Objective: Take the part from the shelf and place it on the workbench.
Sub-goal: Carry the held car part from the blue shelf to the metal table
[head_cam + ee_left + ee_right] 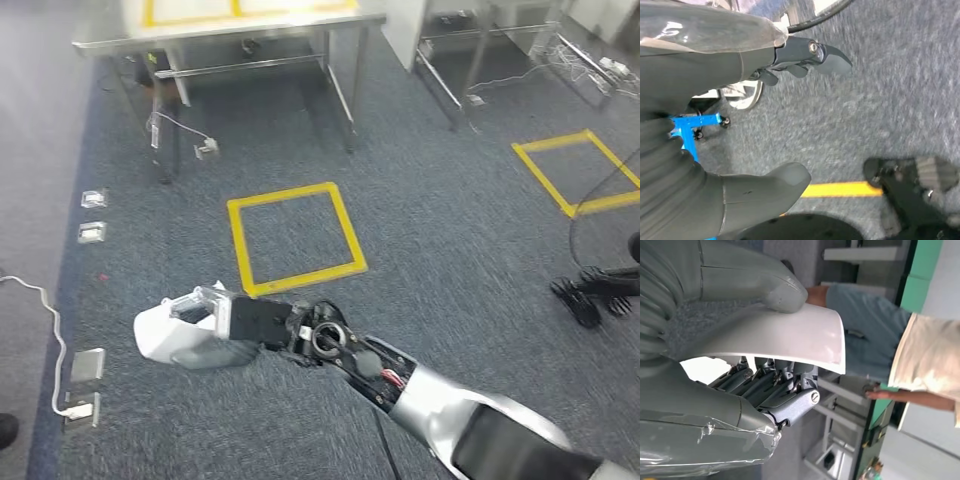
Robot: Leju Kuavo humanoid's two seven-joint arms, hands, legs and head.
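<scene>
Grey carpet (423, 230), white part (162, 335) in right hand (260, 322), no legible writing.

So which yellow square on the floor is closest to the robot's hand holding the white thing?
The whole yellow square in the middle of the carpet, just beyond the right hand and its white part. The other square lies far off to the right, partly cut off.

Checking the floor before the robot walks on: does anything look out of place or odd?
A loose white cable snakes over the grey carpet to a floor socket plate at the left, a possible trip hazard. The right robot hand grips the white curved plastic part firmly; nothing looks spilled or damaged.
</scene>
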